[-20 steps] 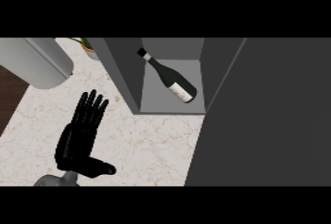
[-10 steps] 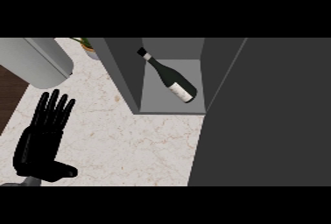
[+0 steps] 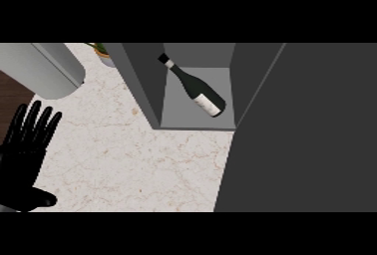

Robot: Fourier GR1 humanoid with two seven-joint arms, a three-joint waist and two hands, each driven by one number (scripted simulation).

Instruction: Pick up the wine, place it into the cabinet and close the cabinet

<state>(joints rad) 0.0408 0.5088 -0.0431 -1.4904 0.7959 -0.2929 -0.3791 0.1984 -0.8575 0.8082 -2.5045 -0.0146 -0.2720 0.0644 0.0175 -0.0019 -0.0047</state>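
Note:
The wine bottle (image 3: 195, 91), dark with a white label near its base, lies on its side on the floor of the grey cabinet (image 3: 147, 84), neck toward the back left. The cabinet's dark door (image 3: 302, 129) fills the right side of the view, leaving the opening clear. My left hand (image 3: 26, 144) shows at the far left edge over the marble counter, fingers straight and spread, holding nothing, well apart from the cabinet. The right hand does not show.
A grey cylindrical container (image 3: 44, 67) stands at the top left. A small potted plant (image 3: 101, 51) sits behind the cabinet's left wall. Dark floor (image 3: 11, 89) shows past the counter's left edge.
My left hand has drawn back to the left and lower, away from the cabinet. The bottle and door have not moved.

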